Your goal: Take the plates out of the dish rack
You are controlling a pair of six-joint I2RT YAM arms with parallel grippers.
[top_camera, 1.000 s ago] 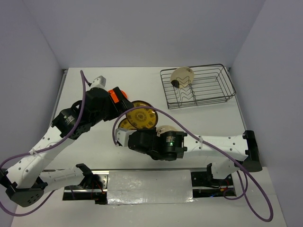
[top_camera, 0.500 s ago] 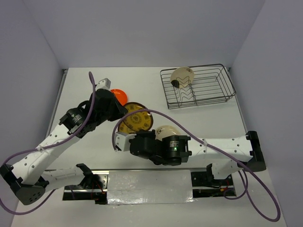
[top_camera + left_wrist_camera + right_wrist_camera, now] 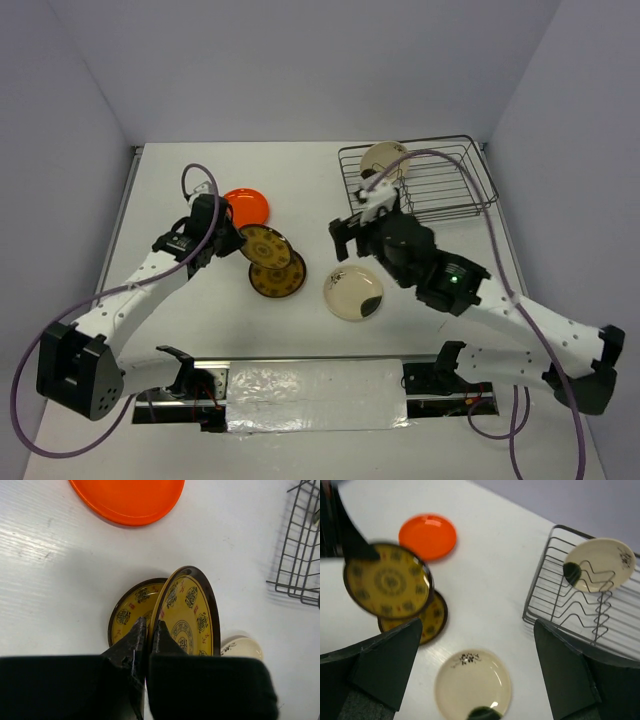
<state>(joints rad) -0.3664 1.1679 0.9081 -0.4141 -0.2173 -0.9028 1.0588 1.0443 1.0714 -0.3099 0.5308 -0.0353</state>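
The left claw [image 3: 147,630] clamped a brown plate [image 3: 187,612] over its twin [image 3: 127,616], the orange plate [image 3: 127,497] and a cream plate [image 3: 353,293] already out; beyond the wide-apart right claw [image 3: 475,670] one last plate [image 3: 599,564] stood in the rack [image 3: 620,625].

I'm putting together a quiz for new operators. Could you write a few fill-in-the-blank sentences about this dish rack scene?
1. The left gripper is shut on a brown plate patterned in ___.
2. The dish rack holds exactly ___ cream plate.
3. The right gripper is ___ and holds nothing.
4. The plain plate lying on the table is coloured ___.

Missing words: yellow; one; open; orange.
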